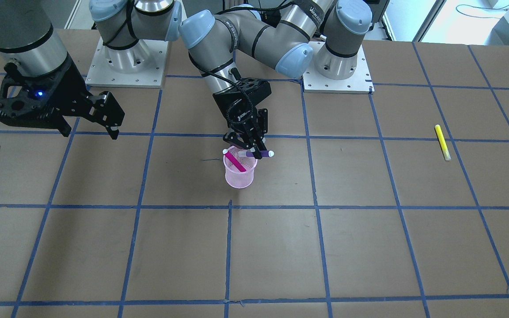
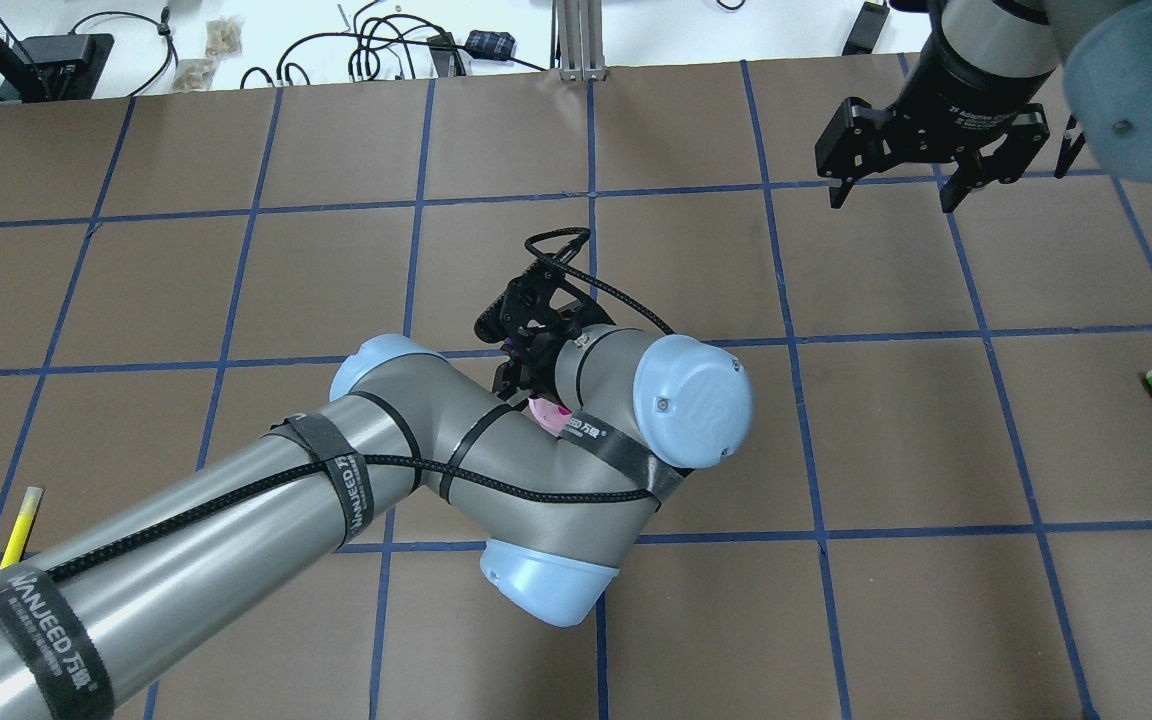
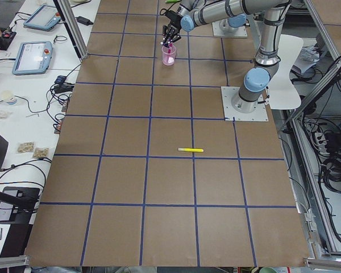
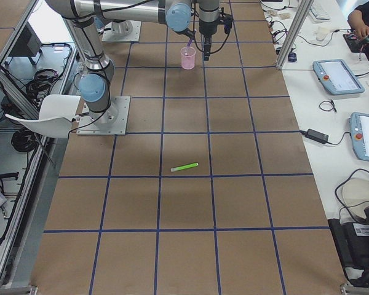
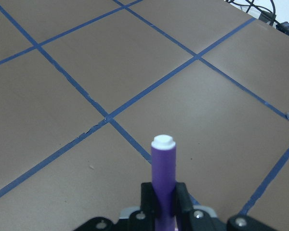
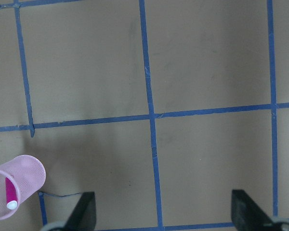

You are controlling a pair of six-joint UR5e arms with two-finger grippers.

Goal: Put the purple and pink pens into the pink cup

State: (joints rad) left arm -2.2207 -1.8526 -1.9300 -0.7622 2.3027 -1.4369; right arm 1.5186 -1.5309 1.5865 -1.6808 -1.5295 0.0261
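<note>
One pen's in: pink pen (image 1: 235,162) leans inside cup (image 1: 239,176). Left gripper (image 1: 254,150) clamps purple pen (image 1: 258,153) near-flat just over the rim; right gripper (image 1: 90,131) hangs open, empty, well apart. Risk: let go w/o tilting, it bridges the rim, rolls off, or tips cup.

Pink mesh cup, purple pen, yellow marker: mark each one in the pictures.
pink mesh cup (image 1: 239,176), front-facing view, on its outer wall.
purple pen with white cap (image 5: 163,166), left wrist view, on the barrel under the cap.
yellow marker (image 1: 442,142), front-facing view, mid-barrel.
</note>
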